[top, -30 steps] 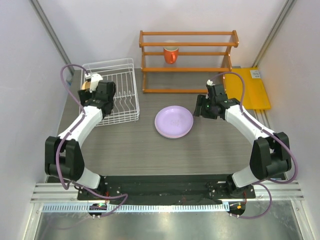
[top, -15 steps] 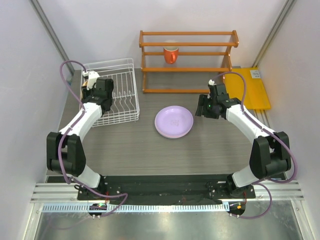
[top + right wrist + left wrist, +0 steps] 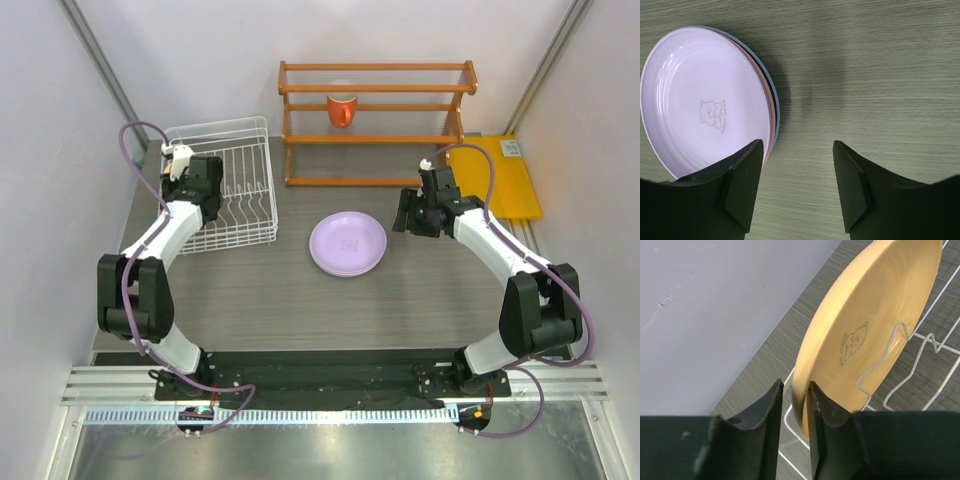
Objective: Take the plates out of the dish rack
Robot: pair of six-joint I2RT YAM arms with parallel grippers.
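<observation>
- last plate: orange-yellow plate (image 3: 865, 335) is the only one left in the dish rack (image 3: 245, 190). It stands on edge, tilted, between the wire dividers at the rack's left end. In the top view the arm mostly hides it.
- L grip: your left gripper (image 3: 795, 387) is narrowed right down onto that plate's rim. The rim sits between the fingers w/ one pad on the printed face and the other behind it. Looks like a pinch, tho back-side contact is hard to confirm.
- lifted?: no, the plate is seated in the wires and not raised.
- done pile: lilac plate (image 3: 705, 110) lies flat on the table (image 3: 300, 300), mid-table, well apart from the rack. The pink plate (image 3: 771, 131) and light blue plate (image 3: 777, 107) show as rims under it.
- R grip: your right gripper (image 3: 797, 150) is open wide w/ nothing held. It hangs over bare table just beside the stack's right edge.
- progress: 3 of 4 out, by my read.
- left to do: pull the orange-yellow one up clear of the dividers, carry it over, set it on the stack.
- not task: orange mug (image 3: 341, 109) on the wooden shelf (image 3: 375, 140), leave it.
</observation>
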